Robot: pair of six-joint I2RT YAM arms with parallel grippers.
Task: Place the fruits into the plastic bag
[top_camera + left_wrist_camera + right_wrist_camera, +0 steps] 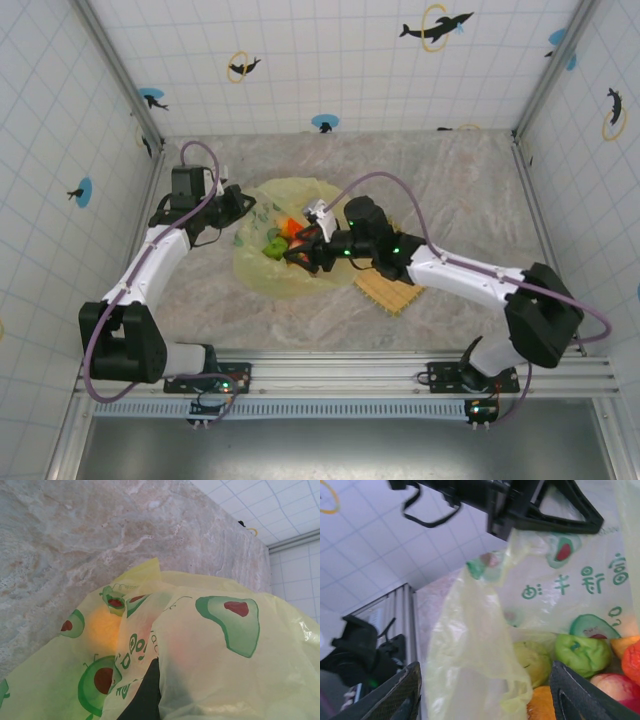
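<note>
1. The right gripper (300,256) is at the mouth of the plastic bag (258,270) with its jaws spread wide. In its wrist view the two fingers (402,695) stand far apart at the bottom corners, and nothing is clamped between them.
2. Between those fingers are a loose fold of the bag's rim and the fruits (582,652). Two green, an orange, a red and a pale pink one are heaped together inside the bag.
3. The left gripper (238,207) is at the bag's left rim. In the right wrist view the film hangs from its closed tips, which hold that edge up.
4. In the left wrist view the printed film drapes across the lens, and an orange glow shows through it.
5. The bag lies mid-table (450,190), with the woven mat (385,291) just to its right.
</note>
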